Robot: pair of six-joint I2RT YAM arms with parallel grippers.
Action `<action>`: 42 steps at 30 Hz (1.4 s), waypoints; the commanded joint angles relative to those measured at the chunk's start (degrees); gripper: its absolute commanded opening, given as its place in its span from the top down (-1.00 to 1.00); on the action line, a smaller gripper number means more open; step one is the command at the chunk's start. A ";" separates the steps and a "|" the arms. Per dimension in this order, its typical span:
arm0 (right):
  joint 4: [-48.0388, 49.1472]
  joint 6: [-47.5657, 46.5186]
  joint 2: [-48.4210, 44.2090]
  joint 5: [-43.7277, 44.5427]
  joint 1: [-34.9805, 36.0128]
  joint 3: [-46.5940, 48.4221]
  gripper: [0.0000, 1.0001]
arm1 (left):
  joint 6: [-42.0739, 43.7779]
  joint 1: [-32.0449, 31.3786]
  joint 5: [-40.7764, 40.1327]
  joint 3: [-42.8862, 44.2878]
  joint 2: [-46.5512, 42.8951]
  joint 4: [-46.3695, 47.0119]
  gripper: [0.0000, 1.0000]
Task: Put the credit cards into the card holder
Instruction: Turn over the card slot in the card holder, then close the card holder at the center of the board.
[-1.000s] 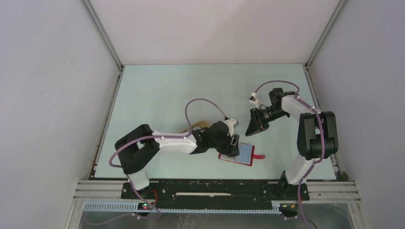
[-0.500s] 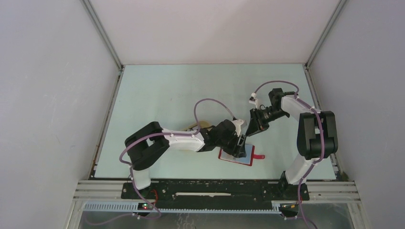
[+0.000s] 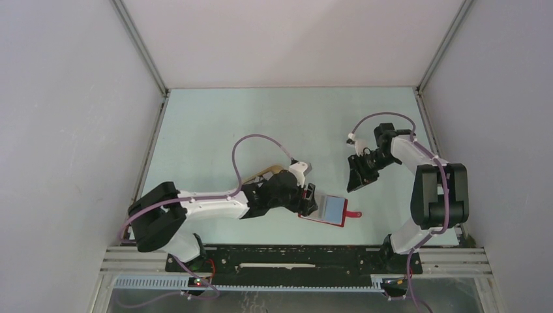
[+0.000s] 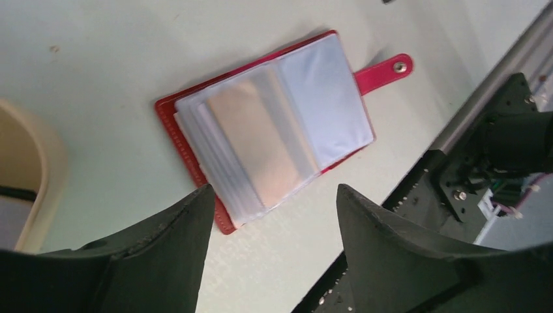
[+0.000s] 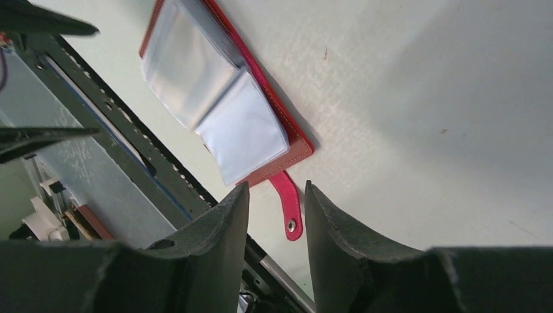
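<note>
The red card holder (image 3: 330, 210) lies open on the table near the front edge, its snap tab (image 3: 353, 214) pointing right. In the left wrist view the card holder (image 4: 195, 166) shows clear pockets, and the top pocket has a pale beige tint. My left gripper (image 3: 311, 199) hovers at the holder's left edge, open and holding nothing (image 4: 275, 190). My right gripper (image 3: 357, 180) hangs above the table behind and to the right of the holder, its jaws slightly apart and empty (image 5: 276, 187). The right wrist view shows the holder (image 5: 215, 98) and tab (image 5: 287, 203) below it.
A beige oval tray (image 3: 269, 172) sits just behind the left arm's wrist, and its rim (image 4: 49, 153) shows at the left of the left wrist view. The black rail (image 3: 293, 259) at the table's front edge runs close to the holder.
The left gripper has pulled back left toward the holder's edge and opened wider. The right gripper has shifted right and nearer, its jaws a little wider. The holder has stayed put.
</note>
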 commanded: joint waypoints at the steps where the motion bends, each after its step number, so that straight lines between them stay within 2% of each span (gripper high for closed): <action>1: -0.79 -2.00 1.86 4.61 1.04 -1.45 0.09 | -2.70 -0.18 -4.96 -2.61 0.16 0.17 -0.52; 9: -1.50 -2.57 5.24 7.06 -0.92 -1.94 0.08 | -7.80 -0.10 -6.18 -0.18 5.05 -1.85 -0.56; 19: -4.01 -7.21 5.06 13.51 3.70 -7.16 0.05 | -9.06 -0.10 -4.64 -0.92 5.98 1.03 -0.54; 25: -3.73 -7.28 8.01 12.11 5.61 -7.71 0.11 | -9.65 -0.10 -5.56 -2.92 3.84 2.25 -0.53; 27: -3.76 -7.24 8.59 11.99 5.89 -7.64 0.24 | -9.65 -0.10 -6.00 -3.31 3.24 2.36 -0.53; 31: -4.13 -6.85 8.25 11.76 5.71 -6.62 0.96 | -9.65 -0.10 -6.29 -4.00 2.93 3.49 -0.53; 37: -4.77 -6.68 1.30 11.72 2.83 -1.25 1.00 | -9.74 0.11 -6.41 -5.97 1.57 7.50 -0.54; 42: -3.74 -7.72 -4.52 15.75 2.78 4.74 1.00 | -8.10 1.52 -5.47 -8.53 -1.86 12.49 -0.56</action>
